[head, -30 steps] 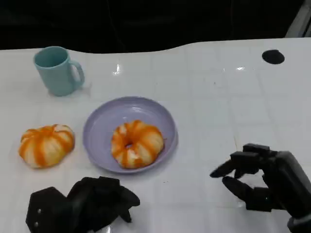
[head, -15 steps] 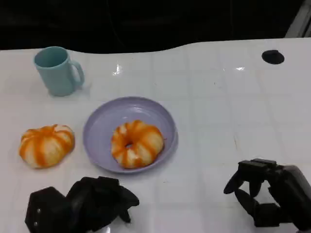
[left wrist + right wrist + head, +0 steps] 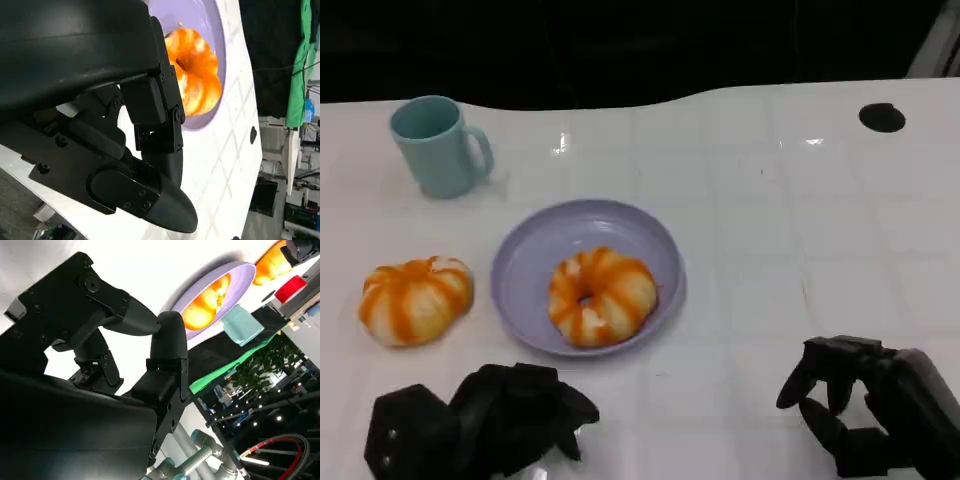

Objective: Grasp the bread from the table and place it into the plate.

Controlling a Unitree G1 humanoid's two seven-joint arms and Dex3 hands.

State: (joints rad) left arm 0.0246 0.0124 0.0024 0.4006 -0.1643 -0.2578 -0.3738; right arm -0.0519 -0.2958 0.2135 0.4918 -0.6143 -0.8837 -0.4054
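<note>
at the far left a second orange-striped bread [image 3: 416, 298] lies bare on the table [image 3: 780, 230], with a teal mug [image 3: 438, 145] behind it. our left hand [image 3: 485, 420] rests low, fingers curled in on nothing, near the plate [image 3: 530, 250]. the bread [image 3: 601, 294] sits inside the plate, so we judge the placing done. our right hand [image 3: 865, 400] hangs closed, fingers together, well clear.
</note>
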